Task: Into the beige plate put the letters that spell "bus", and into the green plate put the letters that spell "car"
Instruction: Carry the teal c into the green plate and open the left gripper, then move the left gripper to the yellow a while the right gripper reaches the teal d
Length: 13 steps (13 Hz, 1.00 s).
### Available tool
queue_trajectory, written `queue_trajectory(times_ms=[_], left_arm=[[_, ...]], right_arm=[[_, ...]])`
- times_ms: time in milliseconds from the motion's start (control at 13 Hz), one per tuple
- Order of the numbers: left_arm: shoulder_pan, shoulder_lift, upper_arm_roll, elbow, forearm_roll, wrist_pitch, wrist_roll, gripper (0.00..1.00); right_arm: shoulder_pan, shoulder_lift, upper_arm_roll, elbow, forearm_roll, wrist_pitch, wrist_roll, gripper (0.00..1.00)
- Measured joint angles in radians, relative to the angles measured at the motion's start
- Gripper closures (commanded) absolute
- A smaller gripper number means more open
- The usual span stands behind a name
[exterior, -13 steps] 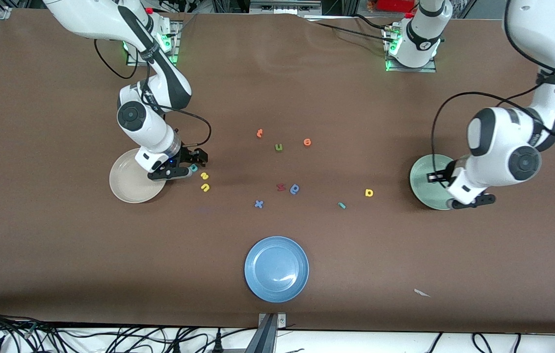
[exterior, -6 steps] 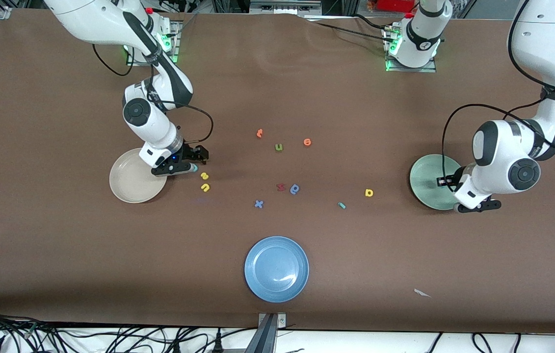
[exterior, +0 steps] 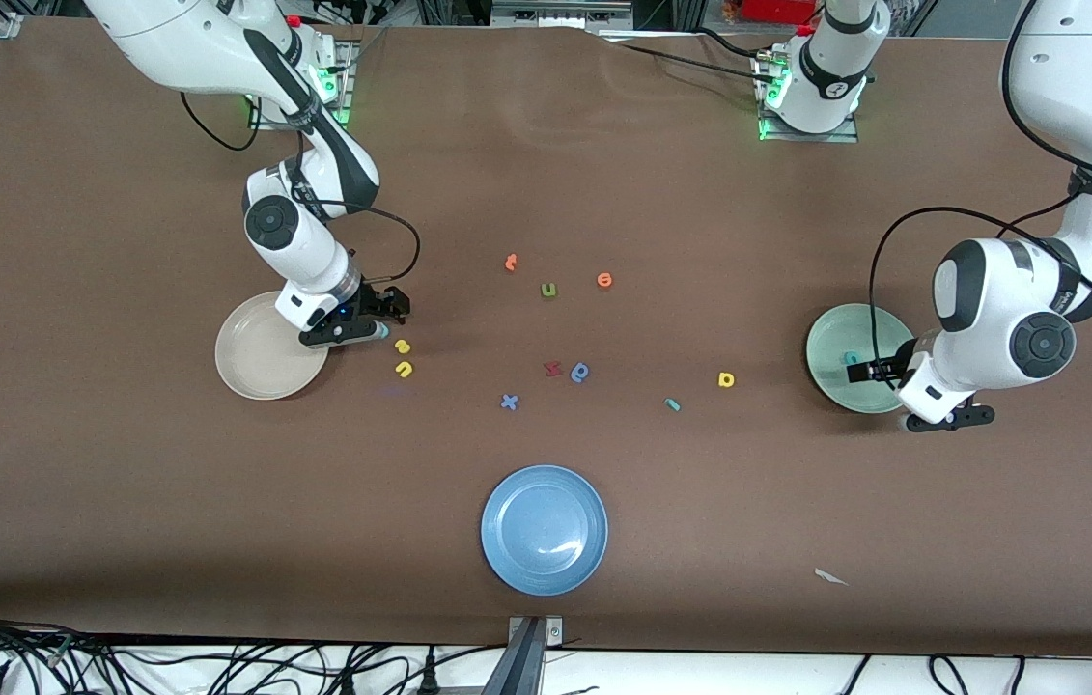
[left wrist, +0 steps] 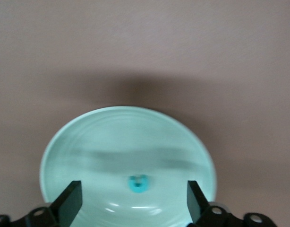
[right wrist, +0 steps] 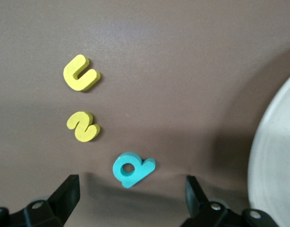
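Three round, shallow, glossy plates sit on the matte brown desk (exterior: pixel 121 483). We see the left pincer (left wrist: pixel 134 201) spread wide over the green plate (exterior: pixel 830 338), where the light-teal foam c (left wrist: pixel 138 183) now lies, released within the last second. The right pincer (right wrist: pixel 131 198), equally wide, hangs low over the teal b (right wrist: pixel 133 169). In the front view, the yellow s (exterior: pixel 401 346) and yellow u (exterior: pixel 404 369) lie at the beige plate's (exterior: pixel 246 372) three o'clock.

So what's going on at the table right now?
The left gripper hangs over the green plate, jaws open, with the teal c lying in it. The right gripper is low over the teal b beside the beige plate, jaws open. The yellow s and u lie on the table.
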Motion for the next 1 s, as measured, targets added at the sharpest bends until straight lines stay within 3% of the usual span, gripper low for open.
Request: queue_trajectory(times_ms=[462,1000], left_arm=[[-0.022,-0.003,-0.144,0.011,-0.033,0.003,-0.292,0.06],[-0.117,0.052,-0.149,0.008,-0.033,0.146,-0.416,0.06]], right_arm=[[0.000,0.035,-0.019,-0.002,-0.034,0.063,-0.001,0.05],[0.025,0.033,-0.023,0.002,-0.041,0.074,-0.001,0.05]])
